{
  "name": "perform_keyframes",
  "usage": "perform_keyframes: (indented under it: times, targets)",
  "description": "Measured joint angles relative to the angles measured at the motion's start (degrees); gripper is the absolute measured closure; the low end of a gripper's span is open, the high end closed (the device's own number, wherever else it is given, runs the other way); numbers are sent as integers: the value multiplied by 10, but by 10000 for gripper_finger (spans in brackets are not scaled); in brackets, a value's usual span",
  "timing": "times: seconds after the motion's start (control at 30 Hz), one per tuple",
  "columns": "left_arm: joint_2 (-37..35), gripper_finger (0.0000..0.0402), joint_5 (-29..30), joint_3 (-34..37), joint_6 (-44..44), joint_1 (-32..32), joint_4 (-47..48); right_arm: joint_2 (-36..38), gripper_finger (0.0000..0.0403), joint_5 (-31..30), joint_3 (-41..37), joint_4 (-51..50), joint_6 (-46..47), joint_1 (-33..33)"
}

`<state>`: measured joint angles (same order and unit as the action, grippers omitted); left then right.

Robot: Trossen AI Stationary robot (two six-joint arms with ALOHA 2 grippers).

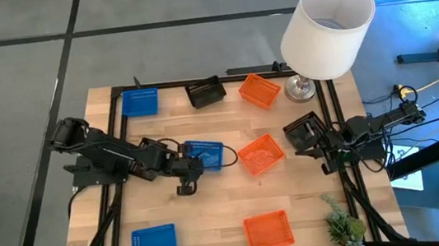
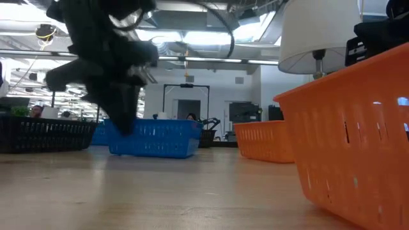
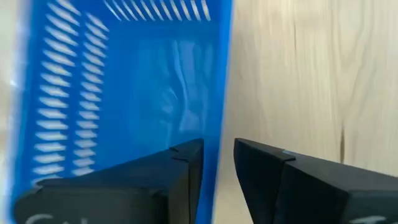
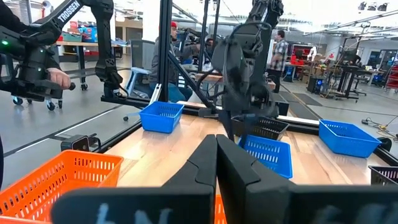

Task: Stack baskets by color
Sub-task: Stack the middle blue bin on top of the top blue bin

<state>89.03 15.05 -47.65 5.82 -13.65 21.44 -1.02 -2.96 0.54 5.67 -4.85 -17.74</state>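
A blue basket (image 1: 206,153) sits flat on the wooden table's middle; the low view shows this blue basket (image 2: 156,137) too. My left gripper (image 1: 190,167) reaches it from the table's left, slanting down, and is closing. In the left wrist view my left gripper (image 3: 219,165) stands astride the basket's near long wall (image 3: 221,93), one finger inside and one outside, with a gap showing. My right gripper (image 4: 216,163) is shut and level at the table's right edge, beside a black basket (image 1: 303,130). An orange basket (image 1: 259,154) lies right of the blue one.
Along the far edge stand a blue basket (image 1: 140,102), a black basket (image 1: 206,92) and an orange basket (image 1: 259,90). Near the front lie a blue basket (image 1: 154,243) and an orange basket (image 1: 267,230). A white lamp (image 1: 327,28) and a small plant (image 1: 343,225) stand at the right.
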Motion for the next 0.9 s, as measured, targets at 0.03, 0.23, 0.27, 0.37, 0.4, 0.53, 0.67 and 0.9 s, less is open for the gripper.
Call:
perform_keyframes:
  times: [0.03,0.23,0.27,0.37,0.4,0.53,0.67,0.9]
  targets:
    - [6,329,-3,0,0,0,1,0,395,0,0,0,0,0]
    - [37,388,-28,-3,31,4,-3,0,395,0,0,-1,-2,0]
    - [36,395,-37,-7,48,7,-1,0,395,-2,0,-1,-4,0]
    - [29,399,-57,-27,89,20,24,0,395,-36,0,-3,-2,0]
    - [27,400,-56,-37,93,23,39,0,395,-55,0,-3,-2,0]
    - [28,401,-26,-104,96,28,128,-2,395,-125,13,-18,-2,0]
    - [28,401,20,-185,102,28,247,-5,395,-144,58,-75,-9,0]
    - [28,401,113,-313,272,45,520,-28,395,-203,157,-169,-1,0]
